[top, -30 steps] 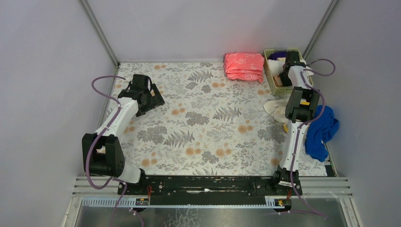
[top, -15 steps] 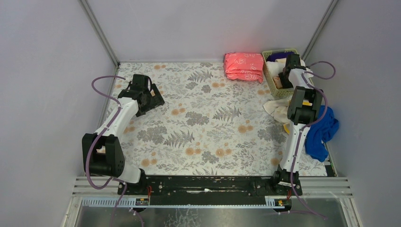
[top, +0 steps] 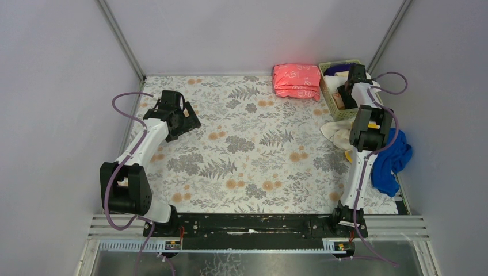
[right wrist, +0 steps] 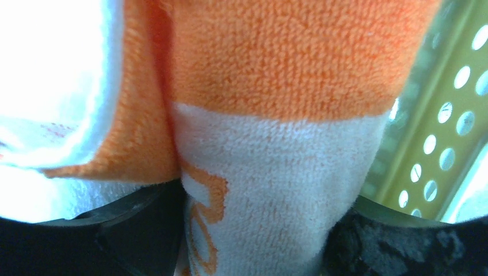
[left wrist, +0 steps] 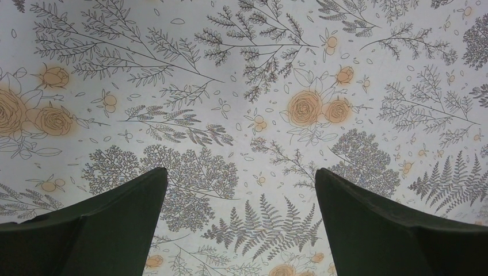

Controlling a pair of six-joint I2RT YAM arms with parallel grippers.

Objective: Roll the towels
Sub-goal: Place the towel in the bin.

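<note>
— Desk (top: 253,172) first: what covers it?
— A floral cloth of grey ferns and orange roses, edge to edge. The left arm (top: 144,144) reaches over its far left part. The right arm (top: 359,155) stretches along the right edge toward the far right corner.
— Towels?
— A blue towel (top: 391,161) lies crumpled at the right edge, beside the right arm. A folded pink stack (top: 297,81) sits at the far edge, just beside a green perforated basket (top: 326,86) in the corner. A cream towel (top: 336,132) lies bunched on the desk just in front of the basket, partly under the arm.
— And the orange one?
— The orange towel (right wrist: 276,69), with its white band, is in the basket, close against the wrist camera.
— The grippers?
— The left gripper (left wrist: 241,175) hangs over bare cloth with its jaws spread wide, holding nothing. The right gripper (right wrist: 253,201) is down in the basket, and the orange towel fills the gap between its fingers. Whether it pinches the cloth or merely straddles it, I cannot tell.
</note>
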